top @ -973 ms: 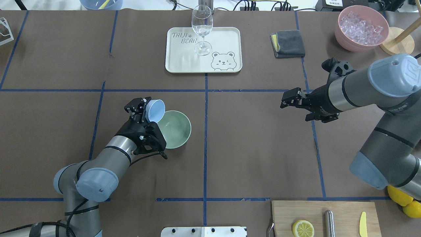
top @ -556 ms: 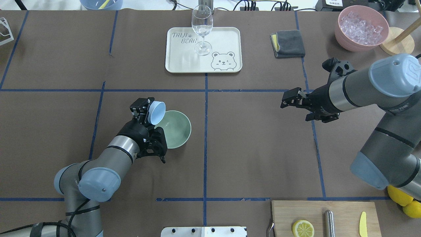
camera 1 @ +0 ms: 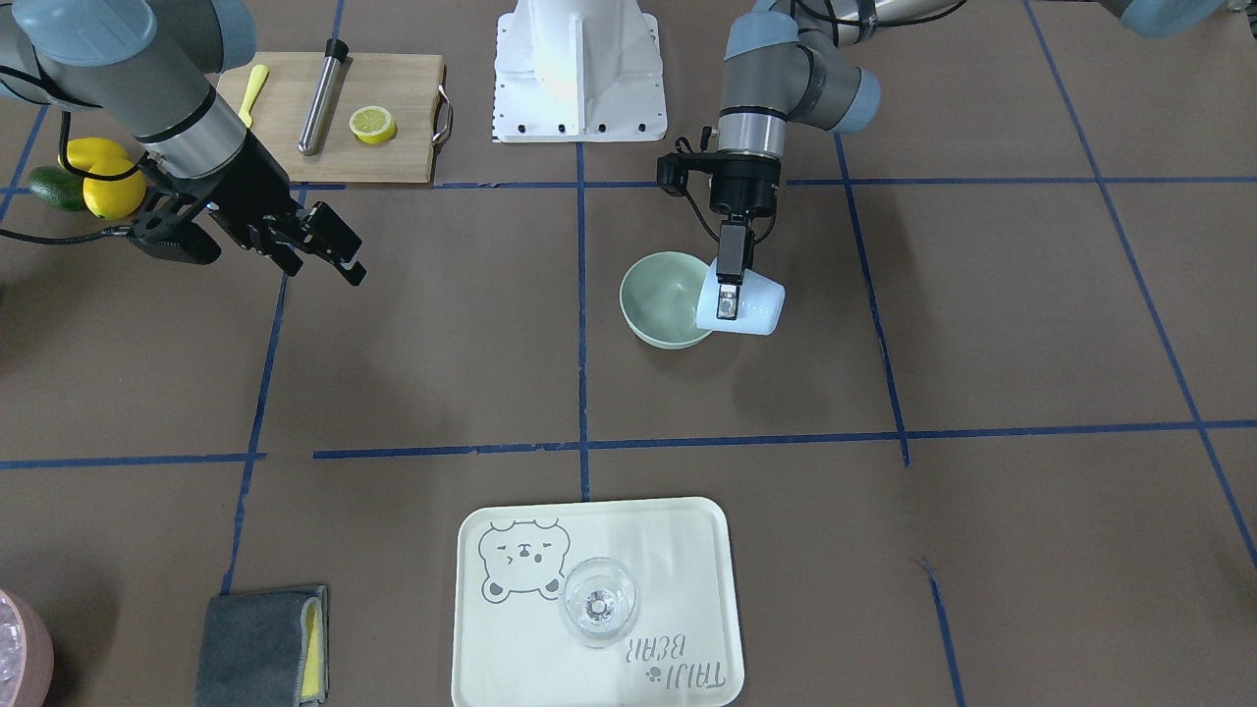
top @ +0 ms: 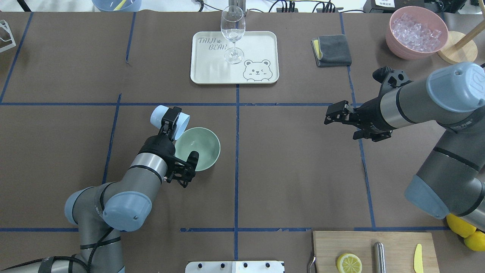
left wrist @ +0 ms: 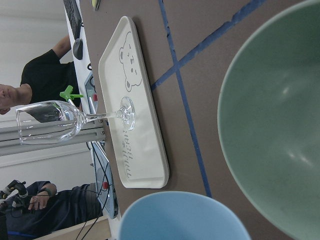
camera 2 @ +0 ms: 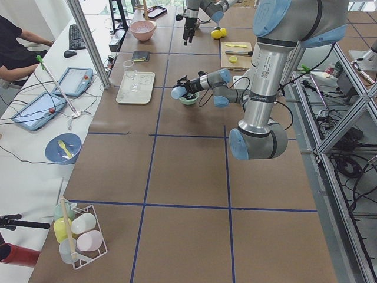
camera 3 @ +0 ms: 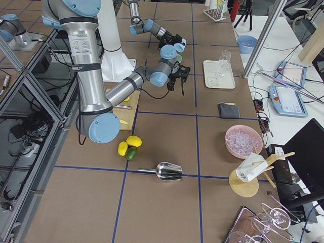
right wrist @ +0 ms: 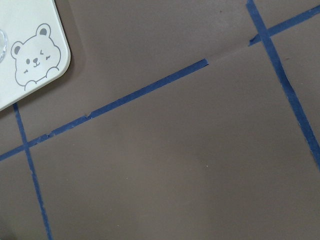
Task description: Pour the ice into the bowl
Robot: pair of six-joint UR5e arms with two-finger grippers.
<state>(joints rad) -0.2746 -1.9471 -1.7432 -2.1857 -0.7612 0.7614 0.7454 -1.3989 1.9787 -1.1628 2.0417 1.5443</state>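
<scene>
Gripping one tipped blue cup (top: 157, 113) beside one green bowl (top: 204, 148), left claw (top: 173, 122); right claw (top: 331, 115) seemingly parted, empty.

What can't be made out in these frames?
Blue cup inside: its mouth is tipped toward the green bowl and the left hand lies across it overhead, so no view sees in.
Green bowl: its near side is hidden by the left wrist overhead and cut by the frame edge in the left wrist view.
Pink bowl: cut by the front view's left edge.
</scene>
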